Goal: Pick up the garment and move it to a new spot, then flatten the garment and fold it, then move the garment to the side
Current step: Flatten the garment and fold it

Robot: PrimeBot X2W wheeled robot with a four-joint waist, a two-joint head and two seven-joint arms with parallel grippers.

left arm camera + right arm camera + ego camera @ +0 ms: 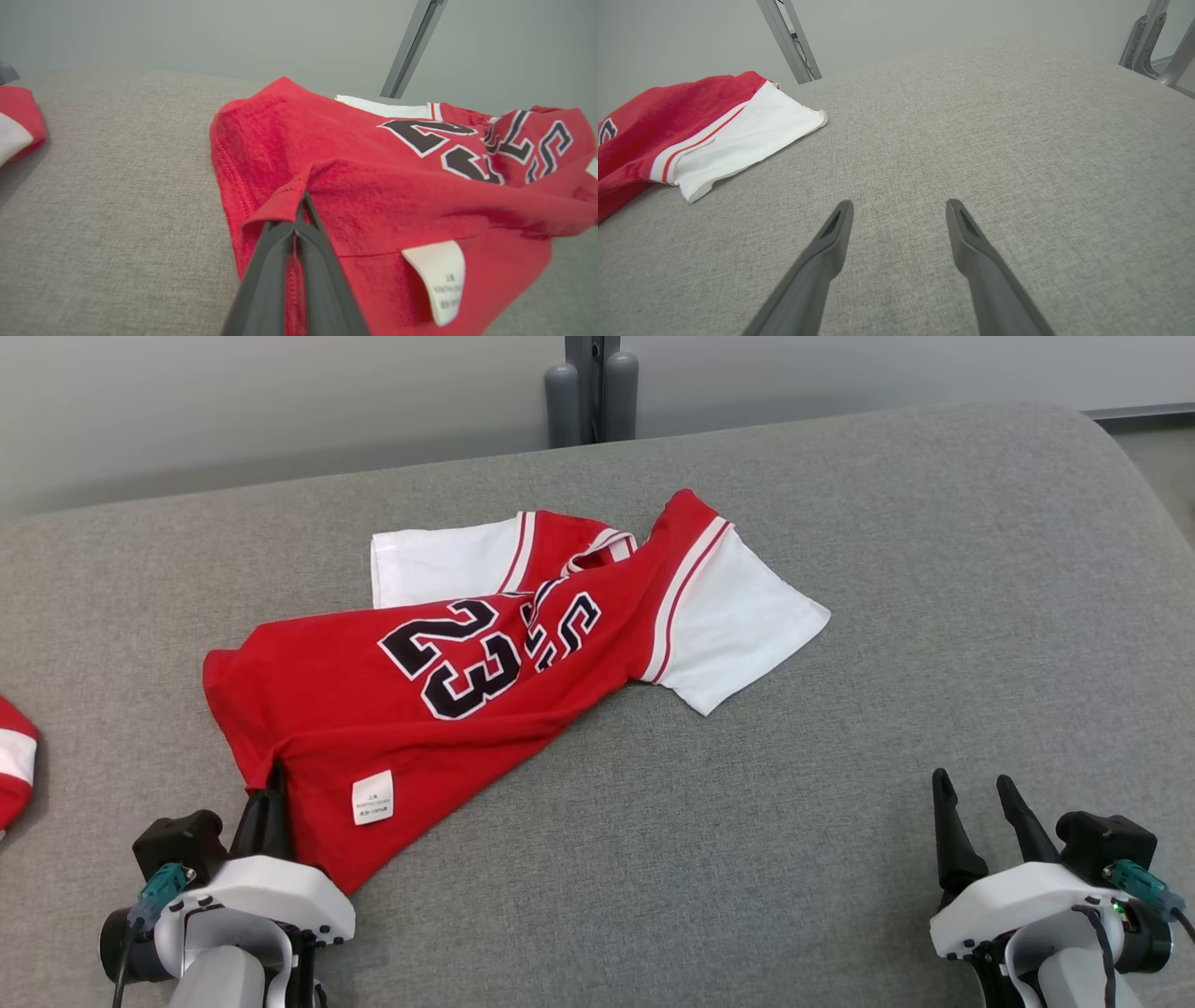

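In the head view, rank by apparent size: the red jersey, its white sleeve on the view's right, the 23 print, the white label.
Largest: red jersey
Next: white sleeve and 23 print, too close to rank
Smallest: white label

A grey fabric-covered tabletop spans the frame. A crumpled red jersey with white sleeves lies at centre; another red-and-white garment lies at the left edge.

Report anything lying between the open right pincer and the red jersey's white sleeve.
Nothing visible does. Just the grey fabric surface lies between the right pincer and the white sleeve of the red number-23 jersey.
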